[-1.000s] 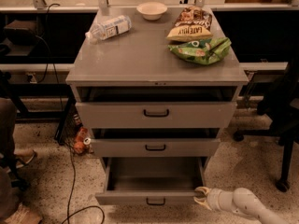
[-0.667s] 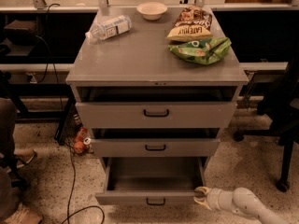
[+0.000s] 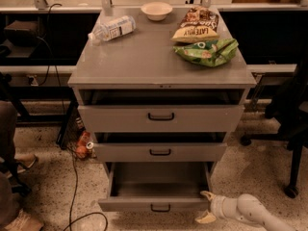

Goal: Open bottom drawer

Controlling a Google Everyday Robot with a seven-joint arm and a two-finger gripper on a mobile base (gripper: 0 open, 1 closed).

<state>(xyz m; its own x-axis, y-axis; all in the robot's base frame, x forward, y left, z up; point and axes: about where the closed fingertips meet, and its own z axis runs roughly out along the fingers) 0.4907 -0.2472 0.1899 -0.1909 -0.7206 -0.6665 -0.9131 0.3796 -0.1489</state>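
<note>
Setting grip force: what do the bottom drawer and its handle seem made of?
Bottom drawer: likely painted sheet metal, matte grey, thin flat walls. Handle: slim black loop, metal or plastic, unclear. The gripper, open, sits at the drawer's front right corner.

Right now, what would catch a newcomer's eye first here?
The bottom drawer stands pulled well out, with the gripper open at its right front corner. On the cabinet top lie chip bags, a water bottle and a small bowl.
</note>
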